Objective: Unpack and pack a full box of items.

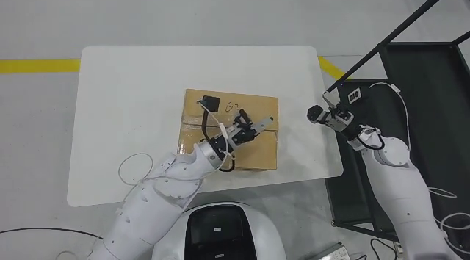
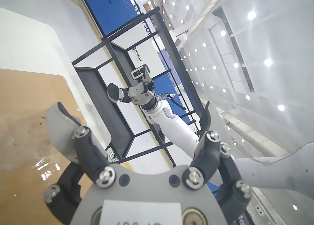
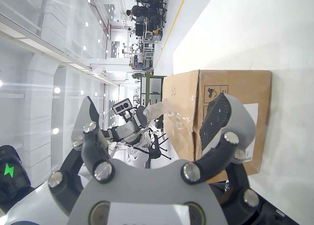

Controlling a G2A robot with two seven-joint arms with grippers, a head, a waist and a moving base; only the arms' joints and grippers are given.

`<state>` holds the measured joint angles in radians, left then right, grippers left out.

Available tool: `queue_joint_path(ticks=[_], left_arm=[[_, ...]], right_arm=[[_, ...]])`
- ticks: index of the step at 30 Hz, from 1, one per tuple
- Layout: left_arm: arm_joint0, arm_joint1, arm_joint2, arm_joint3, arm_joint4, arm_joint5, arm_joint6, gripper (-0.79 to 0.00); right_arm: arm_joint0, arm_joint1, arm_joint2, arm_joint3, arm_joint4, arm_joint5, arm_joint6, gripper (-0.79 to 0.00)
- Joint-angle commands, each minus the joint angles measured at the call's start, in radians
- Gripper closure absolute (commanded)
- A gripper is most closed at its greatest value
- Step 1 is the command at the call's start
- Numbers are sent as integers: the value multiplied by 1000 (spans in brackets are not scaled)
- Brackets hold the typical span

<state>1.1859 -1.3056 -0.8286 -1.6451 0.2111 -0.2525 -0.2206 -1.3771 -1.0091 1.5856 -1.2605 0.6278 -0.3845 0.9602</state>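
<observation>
Left hand (image 1: 253,125) over the taped box (image 1: 257,151).
Box sits on desk (image 1: 132,113), seam (image 1: 272,129) running side to side; left hand, spread, just above the seam, nearer; right hand (image 1: 317,115), spread, well apart off the box's end.

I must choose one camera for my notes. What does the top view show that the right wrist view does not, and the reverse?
Top view adds: the whole lid of the cardboard box, its place near the robot-side edge of the table, the dark rack beside the table, and the right gripper at the table's right edge. Right wrist view adds: the box's printed side face and clear tape curling up off the lid. Both: box, table, left gripper at the lid.
</observation>
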Motion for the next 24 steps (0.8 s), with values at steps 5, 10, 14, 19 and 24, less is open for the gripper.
queue_joint_path(ticks=[5, 10, 14, 19, 24], left_arm=[[8, 3, -43, 16, -22, 11, -13, -785], [41, 15, -106, -14, -85, 23, -77, -785], [84, 28, -167, -48, -138, 2, -113, -785], [162, 47, -244, -124, -194, -48, -171, -785], [236, 62, -297, -209, -224, -107, -227, -785]], right_arm=[[17, -2, -11, 1, -11, 9, 2, -785], [27, -4, -19, 1, -21, 14, 0, -785], [34, -4, -23, 0, -32, 19, -2, -785], [41, -5, -30, -8, -49, 25, -9, -785], [42, -6, -35, -22, -65, 29, -20, -785]])
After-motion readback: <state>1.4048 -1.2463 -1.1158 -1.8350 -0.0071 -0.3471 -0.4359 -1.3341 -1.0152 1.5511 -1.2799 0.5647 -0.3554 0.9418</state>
